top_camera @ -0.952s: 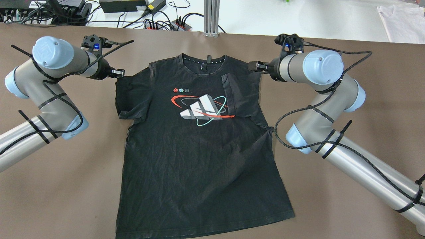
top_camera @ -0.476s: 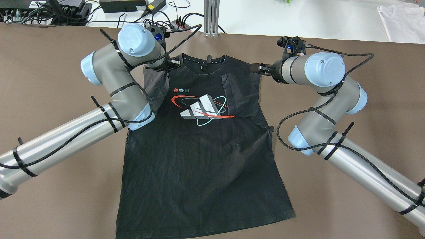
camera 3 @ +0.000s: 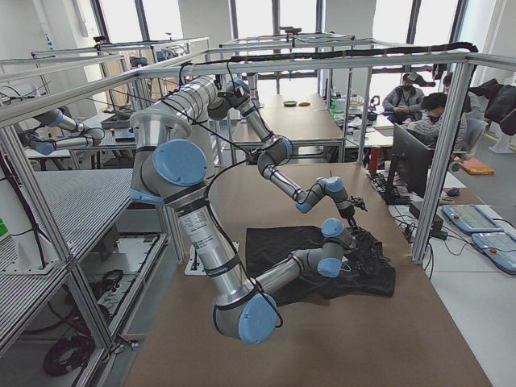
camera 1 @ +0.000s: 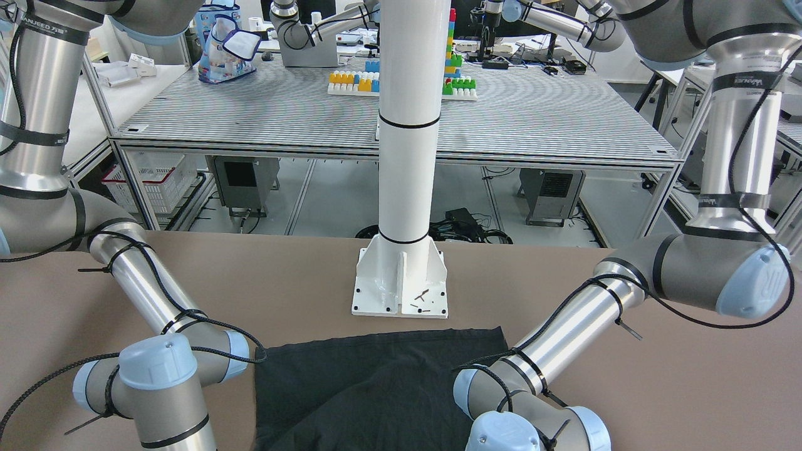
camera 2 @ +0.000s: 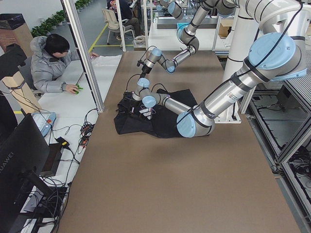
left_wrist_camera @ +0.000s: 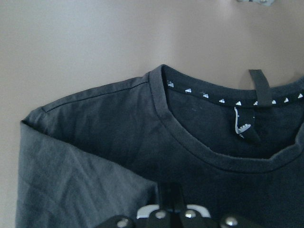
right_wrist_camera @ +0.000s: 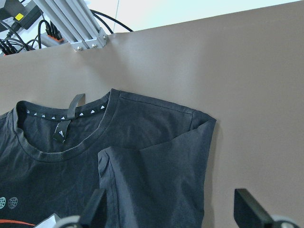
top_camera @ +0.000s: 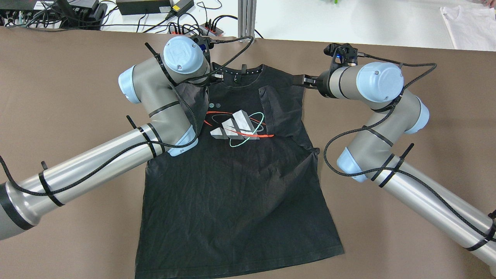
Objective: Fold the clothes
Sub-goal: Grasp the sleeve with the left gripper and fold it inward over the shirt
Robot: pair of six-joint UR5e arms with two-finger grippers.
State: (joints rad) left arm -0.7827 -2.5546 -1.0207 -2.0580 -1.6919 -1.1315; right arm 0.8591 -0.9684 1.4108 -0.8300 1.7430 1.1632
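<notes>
The clothes are one black T-shirt (top_camera: 232,193) with a red, white and teal chest print, lying flat with its collar at the far side. My left gripper (top_camera: 217,75) is shut on the left sleeve (top_camera: 192,101) and holds it folded inward over the chest, beside the collar. The left wrist view shows the closed fingers (left_wrist_camera: 171,197) on the sleeve fabric (left_wrist_camera: 71,185). My right gripper (top_camera: 304,80) is open and empty, just off the right shoulder; its fingers (right_wrist_camera: 97,209) stand wide apart. The right sleeve (top_camera: 281,112) lies folded inward on the shirt.
A white pole's base plate (camera 1: 401,294) stands just behind the shirt's hem. Cables and power strips (top_camera: 193,25) and an aluminium post (top_camera: 247,19) line the far edge. A white garment (top_camera: 469,23) lies at the far right. A seated person (camera 2: 53,63) is beyond the table.
My left arm has swung right from the table's left side, carrying the left sleeve in over the chest to the collar. The right gripper has shifted only slightly.
</notes>
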